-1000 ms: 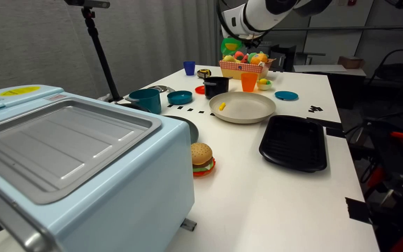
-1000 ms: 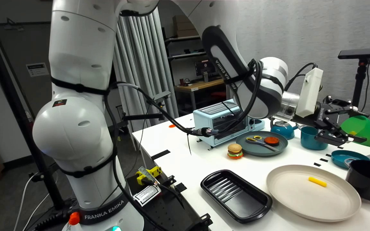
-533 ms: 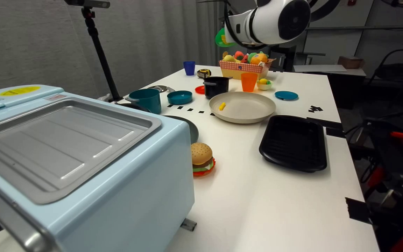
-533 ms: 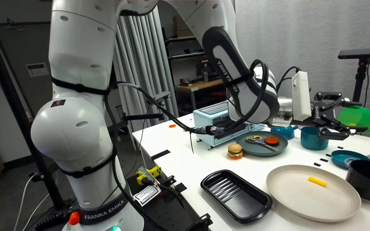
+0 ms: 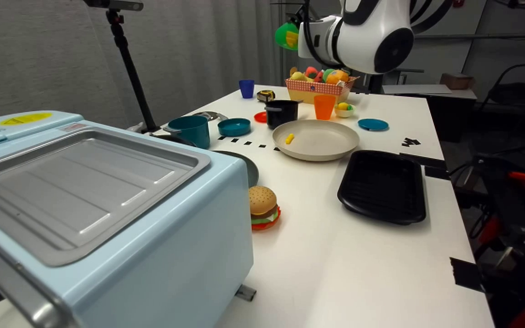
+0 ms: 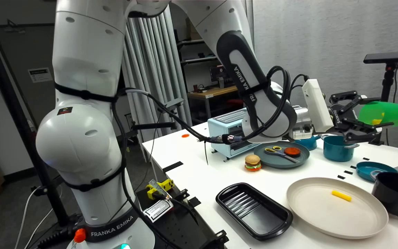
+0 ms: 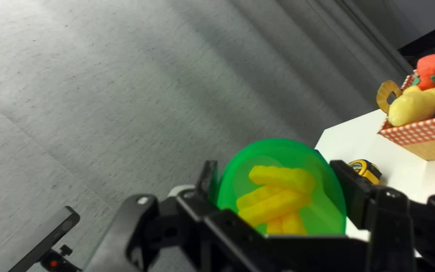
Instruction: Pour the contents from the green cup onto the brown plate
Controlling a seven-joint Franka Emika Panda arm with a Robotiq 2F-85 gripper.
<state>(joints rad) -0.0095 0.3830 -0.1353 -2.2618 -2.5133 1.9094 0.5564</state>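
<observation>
The tool (image 7: 276, 189) is clamped on the green cup (image 6: 394, 113), its two fingers (image 7: 355, 200) set against opposite sides of the cup, as the wrist view shows. In an exterior view, the cup is held on its side in the air, its long axis nearly level, raised above the height of the counter (image 5: 317, 259) and well apart from the brown plate (image 6: 327, 214). Several yellow sticks (image 7: 278, 198) show within the cup, overlapping one another; their exact number cannot be read. A single yellow stick (image 6: 341, 195) lies off-centre on the brown plate. The black pot (image 6: 397, 197) stands just beside this plate, and the black tray (image 6: 261, 217) lies just beside another part of its rim. In both exterior views, the toy burger (image 6: 253, 163) sits just beside the grey plate (image 6: 271, 161); scissors (image 6: 282, 154) and a red disc (image 6: 292, 151) lie on the latter. The light-blue toaster oven (image 5: 185, 237) stands near the grey plate, as does the teal pot (image 6: 338, 149). The orange cup (image 5: 324, 107) stands upright near the basket (image 5: 306, 94), which is filled with toy fruit (image 5: 337, 76); the tape measure (image 5: 265, 95) lies between the basket and the dark blue cup (image 5: 246, 89).
</observation>
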